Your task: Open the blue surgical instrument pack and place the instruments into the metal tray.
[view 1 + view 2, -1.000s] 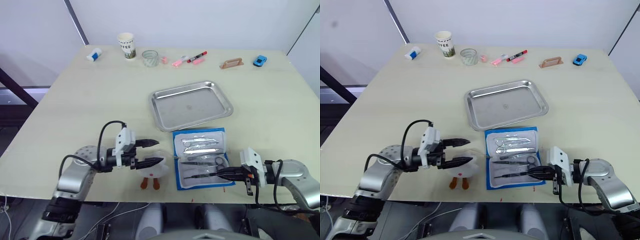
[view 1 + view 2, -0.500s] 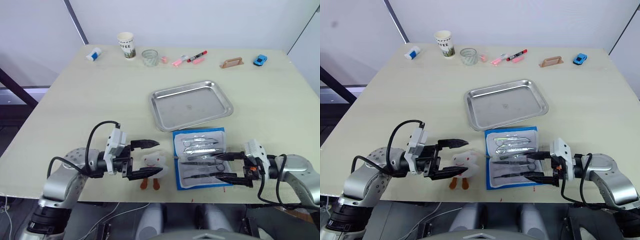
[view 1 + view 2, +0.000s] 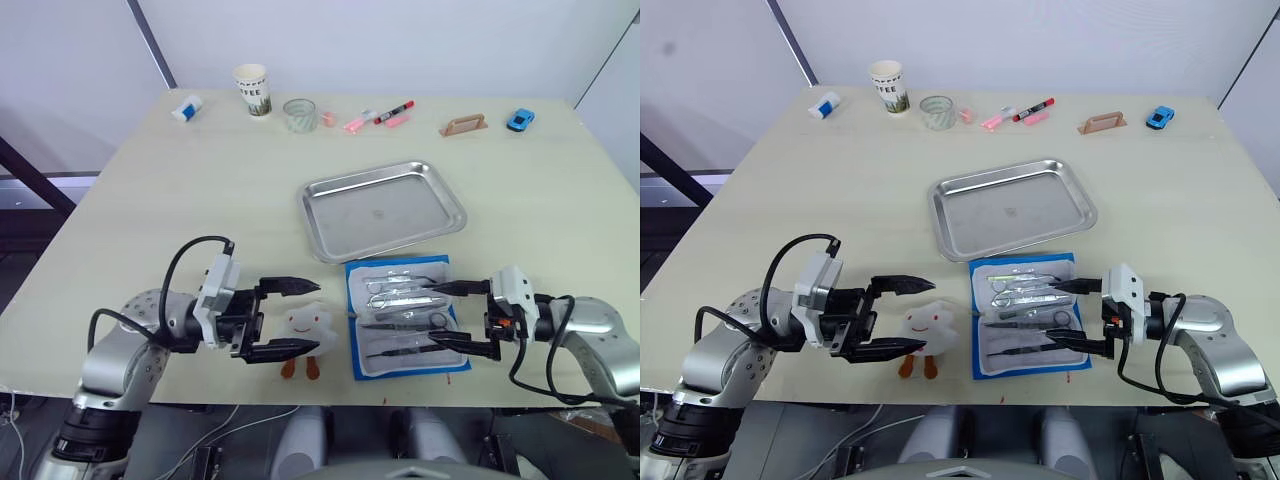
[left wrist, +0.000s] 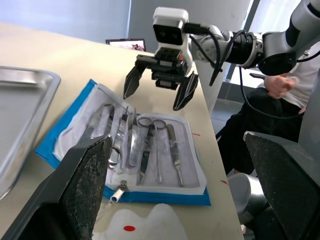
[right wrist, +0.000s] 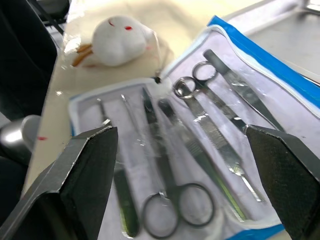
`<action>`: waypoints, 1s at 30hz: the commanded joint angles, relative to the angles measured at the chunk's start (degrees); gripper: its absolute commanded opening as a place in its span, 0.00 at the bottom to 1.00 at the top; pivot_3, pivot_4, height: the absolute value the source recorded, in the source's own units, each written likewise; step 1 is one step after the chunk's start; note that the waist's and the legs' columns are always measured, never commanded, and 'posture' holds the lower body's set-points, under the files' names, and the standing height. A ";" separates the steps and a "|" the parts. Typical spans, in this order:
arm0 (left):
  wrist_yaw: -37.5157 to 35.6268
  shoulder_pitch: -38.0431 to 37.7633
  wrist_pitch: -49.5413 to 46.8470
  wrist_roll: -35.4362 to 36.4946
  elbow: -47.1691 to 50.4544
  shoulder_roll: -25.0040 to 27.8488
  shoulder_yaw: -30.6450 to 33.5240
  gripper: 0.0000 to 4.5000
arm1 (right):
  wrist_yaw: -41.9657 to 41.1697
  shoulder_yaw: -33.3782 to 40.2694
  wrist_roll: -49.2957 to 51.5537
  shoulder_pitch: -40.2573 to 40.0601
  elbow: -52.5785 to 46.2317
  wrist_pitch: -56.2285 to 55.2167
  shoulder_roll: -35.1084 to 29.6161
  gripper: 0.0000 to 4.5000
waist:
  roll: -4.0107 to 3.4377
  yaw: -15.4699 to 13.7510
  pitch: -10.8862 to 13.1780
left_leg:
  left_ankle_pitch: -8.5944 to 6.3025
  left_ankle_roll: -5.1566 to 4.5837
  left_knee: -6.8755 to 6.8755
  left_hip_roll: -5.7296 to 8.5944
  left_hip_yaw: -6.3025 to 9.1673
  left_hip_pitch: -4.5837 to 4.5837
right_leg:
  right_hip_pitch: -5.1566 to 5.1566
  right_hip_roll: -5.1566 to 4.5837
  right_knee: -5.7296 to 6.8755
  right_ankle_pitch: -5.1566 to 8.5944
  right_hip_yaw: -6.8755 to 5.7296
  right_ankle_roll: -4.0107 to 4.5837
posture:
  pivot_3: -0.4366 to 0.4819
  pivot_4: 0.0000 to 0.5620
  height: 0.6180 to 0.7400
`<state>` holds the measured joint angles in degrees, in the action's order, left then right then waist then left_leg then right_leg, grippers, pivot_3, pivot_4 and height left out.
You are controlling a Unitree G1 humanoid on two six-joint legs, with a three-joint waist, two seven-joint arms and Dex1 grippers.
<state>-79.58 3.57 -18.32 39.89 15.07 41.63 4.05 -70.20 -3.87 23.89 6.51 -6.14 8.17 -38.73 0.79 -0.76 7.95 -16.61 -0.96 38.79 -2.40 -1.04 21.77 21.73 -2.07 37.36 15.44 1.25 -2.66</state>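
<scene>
The metal tray (image 3: pixel 385 210) sits mid-worktop (image 3: pixel 170 200), with the opened surgical instrument pack (image 3: pixel 405 316) just before it, the instruments (image 3: pixel 404 305) lying inside the pack. A plush toy (image 3: pixel 303 335) lies just left of the pack (near the front edge). Along the far edge stand a paper cup (image 3: pixel 253 90), a glass (image 3: pixel 299 115), markers (image 3: pixel 380 117) and a toy car (image 3: pixel 519 121).

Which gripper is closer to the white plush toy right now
Left. The left gripper is open with its fingers on either side of the white plush toy; the right gripper is open over the blue surgical instrument pack.
</scene>
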 commanded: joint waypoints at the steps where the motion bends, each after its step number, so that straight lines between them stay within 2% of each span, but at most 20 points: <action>1: -0.38 0.93 1.16 0.51 0.25 -0.01 1.19 1.00 | -1.06 -0.55 -1.63 2.72 3.36 -4.00 1.22 0.98 | -0.01 -0.02 0.01 | 0.00 0.00 0.00 0.00 0.00 0.00 | 0.00 0.00 0.00 0.00 0.00 0.00 | 0.48 0.27 1.00; 18: 1.77 0.36 4.01 -2.72 -2.52 -1.61 0.66 1.00 | -4.74 -7.82 -12.86 10.79 27.55 -16.27 4.59 0.98 | 0.02 0.13 0.00 | 0.00 0.00 -0.04 0.00 -0.04 -0.07 | -0.02 0.01 0.01 -0.01 0.03 0.00 | 0.48 0.27 1.00; 22: 2.61 0.02 4.73 -3.75 -3.66 -1.85 0.79 1.00 | -5.01 -8.87 -13.42 11.03 29.77 -17.23 5.01 0.98 | 0.23 0.16 -0.14 | 0.00 0.00 -0.07 -0.03 -0.04 -0.14 | -0.05 0.02 0.02 -0.01 0.05 0.01 | 0.48 0.27 1.00; 30: 9.27 2.24 2.41 -5.59 -3.01 -3.45 -0.43 1.00 | -4.60 -9.04 -13.15 10.68 30.18 -17.20 5.38 0.98 | 0.38 0.17 -0.25 | 0.00 0.00 -0.13 -0.06 -0.05 -0.17 | -0.05 0.01 0.02 -0.01 0.06 0.02 | 0.48 0.27 1.00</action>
<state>-71.81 4.51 -15.59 34.78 10.52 38.45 3.88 -76.20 -11.12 14.94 18.69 20.39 -9.77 -33.29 1.17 -0.59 7.71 -16.61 -0.96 38.66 -2.46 -1.08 21.60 21.67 -2.06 37.38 15.43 1.30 -2.63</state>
